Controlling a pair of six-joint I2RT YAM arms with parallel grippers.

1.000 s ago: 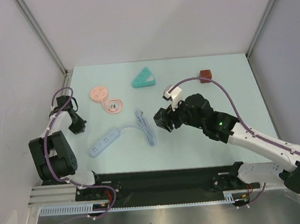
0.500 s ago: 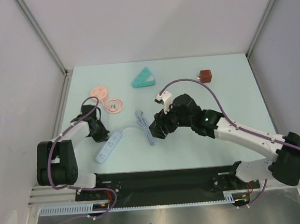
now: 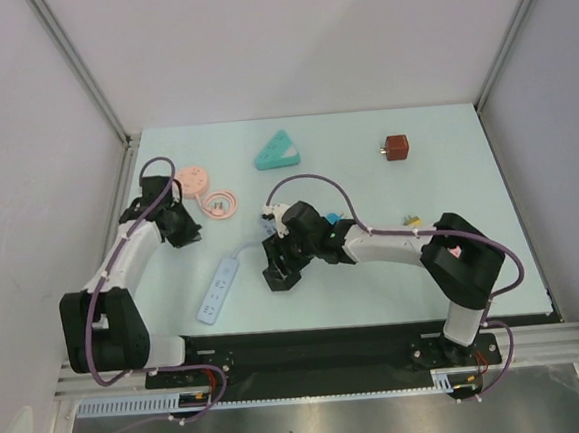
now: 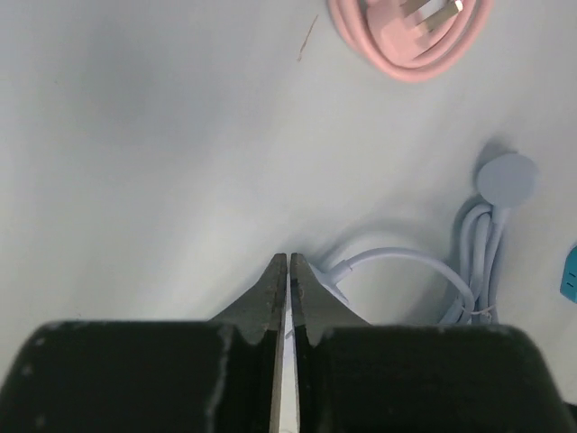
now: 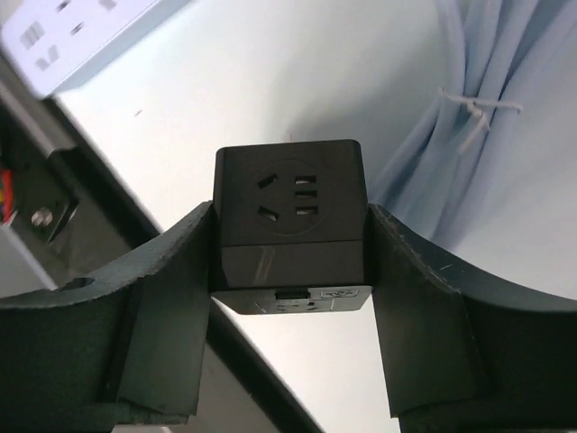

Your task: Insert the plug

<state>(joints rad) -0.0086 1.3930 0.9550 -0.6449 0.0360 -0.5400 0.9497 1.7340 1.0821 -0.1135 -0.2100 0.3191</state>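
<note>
Left fingers point(image 4: 268, 302) were closed, tips together, with nothing between them. They were low over the bench point(image 3: 467, 172) toward its left edge, near the pink cable coil point(image 3: 220, 203). Right fingers point(image 5: 167, 298) were clamped on the black socket cube point(image 5: 288, 212), one finger on each side, its socket face toward the wrist camera. The cube was near the front edge, left of centre. The pale blue power strip point(image 3: 218, 290) lay near it, toward the front-left corner. The tied cable point(image 4: 478, 262) ended in a round plug point(image 4: 508, 176), which lay flat on the bench, not inserted. A teal wedge point(image 3: 277, 150) and a brown cube point(image 3: 396, 147) sat by the rear edge.
</note>
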